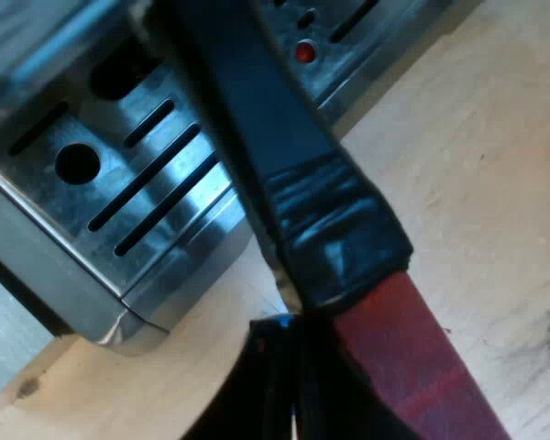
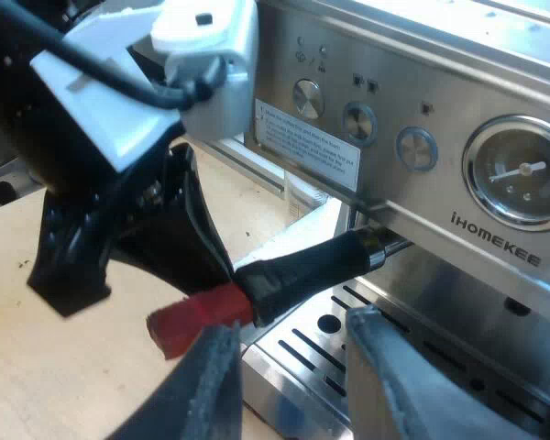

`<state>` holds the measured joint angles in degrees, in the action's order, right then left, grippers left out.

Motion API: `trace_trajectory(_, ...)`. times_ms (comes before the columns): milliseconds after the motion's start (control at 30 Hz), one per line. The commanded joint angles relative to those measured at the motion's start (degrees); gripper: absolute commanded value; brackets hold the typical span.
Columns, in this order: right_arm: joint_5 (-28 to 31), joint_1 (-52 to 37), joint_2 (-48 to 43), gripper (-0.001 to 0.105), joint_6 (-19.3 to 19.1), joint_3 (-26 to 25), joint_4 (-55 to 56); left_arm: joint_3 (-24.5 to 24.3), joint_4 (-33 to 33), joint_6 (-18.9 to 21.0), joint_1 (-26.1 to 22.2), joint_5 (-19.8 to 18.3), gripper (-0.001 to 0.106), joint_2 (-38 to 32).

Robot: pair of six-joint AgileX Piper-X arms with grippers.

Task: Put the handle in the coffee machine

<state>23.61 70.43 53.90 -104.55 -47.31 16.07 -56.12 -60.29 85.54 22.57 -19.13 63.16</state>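
The left claw (image 2: 197,275), shut on nothing, pressed against the handle's side where black met red, the metal end up under the machine (image 2: 412,82) front. The right claw (image 2: 289,385) hung spread and empty. A misaligned turn might jam it, or the claw slip. The front read iHOMEKEE; the sticker (image 2: 307,137) was illegible.
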Motion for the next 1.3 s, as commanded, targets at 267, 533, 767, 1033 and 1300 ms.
trace_trajectory(267, -0.3, -0.2, -0.5, 0.031, -0.6, -0.7, -0.3, -0.2, 4.3, 0.0, 7.1, -15.9, 0.0, -0.8)
trace_trajectory(533, -0.3, -0.2, -0.5, 0.031, 0.2, -0.7, 0.0, -0.2, 12.8, 0.0, 7.1, -24.2, 0.0, -0.8)
trace_trajectory(767, -0.8, -0.2, -0.5, 0.031, 3.3, -0.7, 6.8, -0.2, 17.9, 0.0, 7.1, -28.6, 0.0, -0.8)
trace_trajectory(1033, -0.8, -0.2, -0.5, 0.031, 3.2, -0.7, 7.3, -0.2, 16.9, 0.0, 7.1, -29.5, 0.0, -0.8)
trace_trajectory(1300, -1.0, -0.2, -0.5, 0.031, 3.2, -0.7, 7.3, -0.2, 5.0, -3.0, 4.3, -13.7, 0.0, -0.8)
